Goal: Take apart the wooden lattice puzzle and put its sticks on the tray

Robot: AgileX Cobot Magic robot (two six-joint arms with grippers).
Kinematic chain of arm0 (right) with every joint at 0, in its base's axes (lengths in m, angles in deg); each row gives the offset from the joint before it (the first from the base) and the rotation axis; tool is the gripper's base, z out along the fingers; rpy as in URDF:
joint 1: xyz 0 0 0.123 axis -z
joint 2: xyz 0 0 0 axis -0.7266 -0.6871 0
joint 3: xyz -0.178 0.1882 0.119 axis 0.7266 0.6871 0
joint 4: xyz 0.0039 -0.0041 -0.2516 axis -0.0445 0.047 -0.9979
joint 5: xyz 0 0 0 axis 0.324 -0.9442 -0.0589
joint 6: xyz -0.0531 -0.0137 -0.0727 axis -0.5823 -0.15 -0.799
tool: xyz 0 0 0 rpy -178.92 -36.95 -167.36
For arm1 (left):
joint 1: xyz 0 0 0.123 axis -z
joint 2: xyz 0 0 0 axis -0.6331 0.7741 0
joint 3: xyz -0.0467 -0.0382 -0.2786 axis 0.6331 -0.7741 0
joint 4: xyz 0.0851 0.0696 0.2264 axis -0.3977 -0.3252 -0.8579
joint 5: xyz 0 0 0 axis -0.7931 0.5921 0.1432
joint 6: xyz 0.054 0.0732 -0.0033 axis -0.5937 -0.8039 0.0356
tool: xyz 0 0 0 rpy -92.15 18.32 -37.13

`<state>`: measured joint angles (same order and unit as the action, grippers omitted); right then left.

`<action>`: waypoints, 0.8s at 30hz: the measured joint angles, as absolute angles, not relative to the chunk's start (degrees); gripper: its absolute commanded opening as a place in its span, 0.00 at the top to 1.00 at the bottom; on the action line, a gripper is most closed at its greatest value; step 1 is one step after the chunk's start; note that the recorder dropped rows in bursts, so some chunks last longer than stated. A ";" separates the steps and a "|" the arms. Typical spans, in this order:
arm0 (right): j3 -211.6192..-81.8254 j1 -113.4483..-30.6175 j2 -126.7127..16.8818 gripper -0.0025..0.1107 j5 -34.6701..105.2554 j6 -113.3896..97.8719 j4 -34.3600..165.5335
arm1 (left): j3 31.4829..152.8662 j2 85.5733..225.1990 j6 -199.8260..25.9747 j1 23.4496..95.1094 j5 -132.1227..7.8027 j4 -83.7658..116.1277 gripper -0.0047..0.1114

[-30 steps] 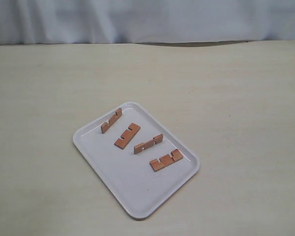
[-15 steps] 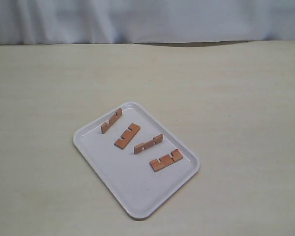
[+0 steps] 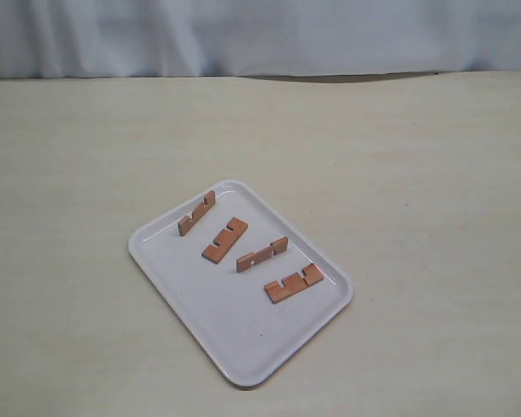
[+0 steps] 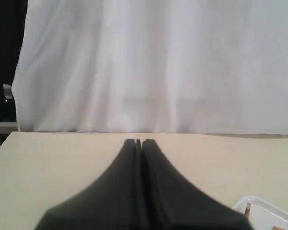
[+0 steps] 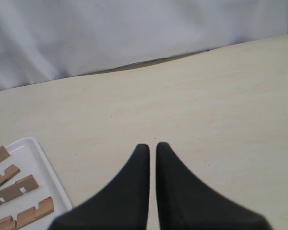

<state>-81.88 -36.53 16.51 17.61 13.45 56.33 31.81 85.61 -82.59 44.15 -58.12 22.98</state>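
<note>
Though unmoved since earlier, sticks [image 3: 262, 254] apart on the tray [image 3: 243, 347]; left gripper [image 4: 140, 143], right gripper [image 5: 152, 146] closed.

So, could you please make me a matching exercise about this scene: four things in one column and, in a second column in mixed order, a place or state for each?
Column A
1. large white rectangular plastic tray
2. four reddish-brown notched wooden sticks
3. pale cloth curtain
4. black left gripper

Column B
a. lying apart from each other on the tray
b. hanging behind the far edge of the beige table
c. resting askew on the table
d. jaws pressed together, holding nothing

Pairs: 1-c, 2-a, 3-b, 4-d
</note>
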 measured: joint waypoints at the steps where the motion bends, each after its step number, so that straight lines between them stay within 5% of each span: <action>1: -81.88 -36.53 16.51 0.94 17.61 13.45 56.33 | 31.69 85.61 -82.59 44.15 -58.12 22.98 0.96; 24: -81.88 -36.53 16.51 0.94 17.61 13.45 56.33 | 31.59 85.61 -82.13 44.15 -47.34 24.02 0.96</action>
